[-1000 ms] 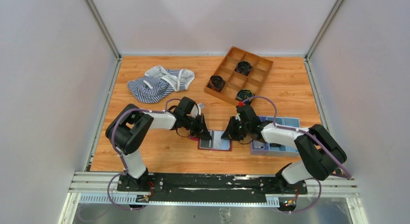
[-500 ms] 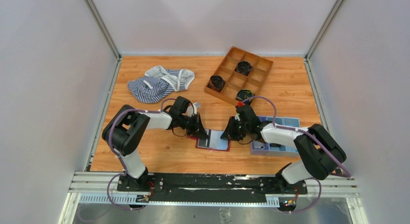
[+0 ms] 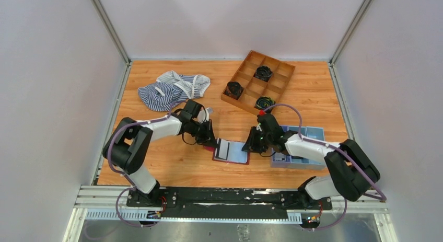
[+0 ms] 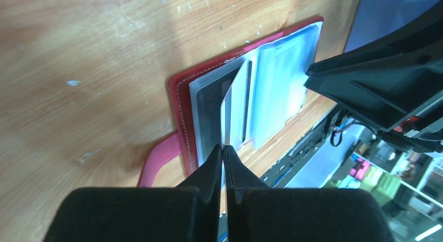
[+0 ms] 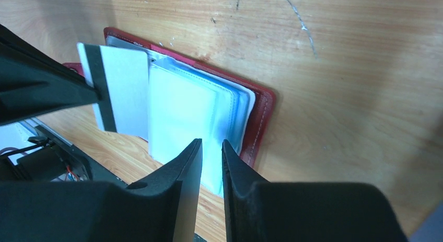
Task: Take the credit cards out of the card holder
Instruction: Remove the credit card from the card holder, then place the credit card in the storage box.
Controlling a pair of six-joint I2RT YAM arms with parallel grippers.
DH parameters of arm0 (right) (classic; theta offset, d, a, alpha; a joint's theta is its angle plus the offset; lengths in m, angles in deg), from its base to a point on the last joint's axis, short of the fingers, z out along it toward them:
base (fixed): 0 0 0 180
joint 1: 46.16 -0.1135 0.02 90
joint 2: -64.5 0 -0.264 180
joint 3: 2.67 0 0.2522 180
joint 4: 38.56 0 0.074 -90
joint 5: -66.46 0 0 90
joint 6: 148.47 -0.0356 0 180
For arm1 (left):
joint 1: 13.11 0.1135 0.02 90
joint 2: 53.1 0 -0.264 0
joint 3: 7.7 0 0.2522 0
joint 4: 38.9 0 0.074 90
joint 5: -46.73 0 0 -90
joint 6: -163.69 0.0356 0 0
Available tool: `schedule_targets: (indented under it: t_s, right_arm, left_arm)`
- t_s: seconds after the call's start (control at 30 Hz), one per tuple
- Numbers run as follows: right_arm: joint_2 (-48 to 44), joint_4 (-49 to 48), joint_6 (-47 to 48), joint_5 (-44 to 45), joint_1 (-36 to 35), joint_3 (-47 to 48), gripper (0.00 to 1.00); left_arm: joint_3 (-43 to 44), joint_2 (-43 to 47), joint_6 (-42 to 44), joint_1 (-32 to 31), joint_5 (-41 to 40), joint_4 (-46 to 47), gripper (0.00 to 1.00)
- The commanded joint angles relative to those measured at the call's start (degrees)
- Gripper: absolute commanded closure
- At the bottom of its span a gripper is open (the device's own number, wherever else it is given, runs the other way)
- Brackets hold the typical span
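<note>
The maroon card holder lies open on the table between both arms, pale blue pockets facing up, strap tab toward the left arm. One pale grey credit card with a black stripe sticks partway out of the right half's pocket, over the holder's left half. My left gripper is shut on that card's edge; in the top view, the left gripper is at the holder's left end. My right gripper stands over the pockets at the right half, jaws a narrow gap apart with nothing seen gripped. The right gripper shows at the holder's right edge.
A light-blue tray sits just right of the holder, under the right arm. A wooden divided box with black coils stands at the back. Striped cloth lies back left. Walls close in both sides.
My left gripper has pulled leftward and away from the holder, drawing the striped card further out of its pocket. The right gripper has stayed on the holder's right side.
</note>
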Motion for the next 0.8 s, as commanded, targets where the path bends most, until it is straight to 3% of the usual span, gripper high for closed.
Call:
schedule_targets:
  t_s: [0.0,0.2,0.47,0.63,0.77]
  right_arm:
    - [-3.2,6.7,2.7,2.5,-0.5,1.5,0.75]
    - [-5.9,8.1,3.6,1.1,-0.5,3.7,0.72]
    - [-9.0,4.1,2.5,-5.3,-0.5,5.5,0.57]
    - [-9.7,-6.8,-3.4,-11.2,0.0,1.9,0.47]
    - [-10.6,-21.8,-10.3,-15.1,0.9,-3.9,0.39]
  left_arm:
    - [2.9,2.6,6.0,1.3,-4.7,-9.8,1.0]
    - [5.4,6.1,5.3,1.6,-4.0,-11.2,1.0]
    - [6.6,10.4,-0.1,1.6,3.7,-7.0,1.0]
    - [6.3,11.6,-5.6,1.6,9.6,-0.1,1.0]
    - [5.4,12.3,-9.0,1.7,13.0,6.0,1.0]
